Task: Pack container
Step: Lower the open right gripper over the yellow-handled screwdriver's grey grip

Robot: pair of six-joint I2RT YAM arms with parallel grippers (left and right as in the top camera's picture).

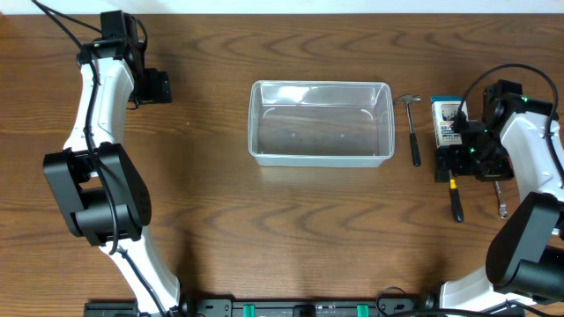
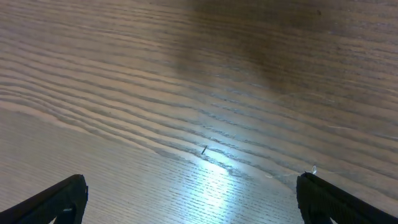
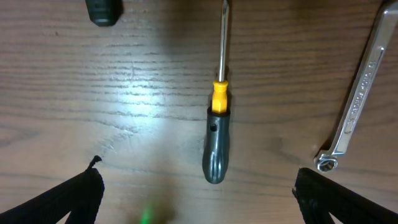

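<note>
The container [image 1: 322,123], a clear rectangular tub with nothing in it, stands at the middle of the table. My left gripper [image 1: 157,86] hangs far to its left; in the left wrist view this gripper [image 2: 189,190] is open over bare wood. Right of the tub, my right gripper [image 1: 460,163] hovers over hand tools. Seen from its wrist, the right gripper [image 3: 196,186] is open and holds nothing, with a grey-handled, yellow-collared screwdriver [image 3: 216,146] lying on the table between its fingers [image 3: 78,199].
A small hammer [image 1: 411,128] lies just right of the tub, and a blue-and-white box [image 1: 447,121] beside it. A silver wrench [image 3: 357,99] lies right of the screwdriver [image 1: 456,201]. The hammer's handle end [image 3: 102,11] shows at the upper left.
</note>
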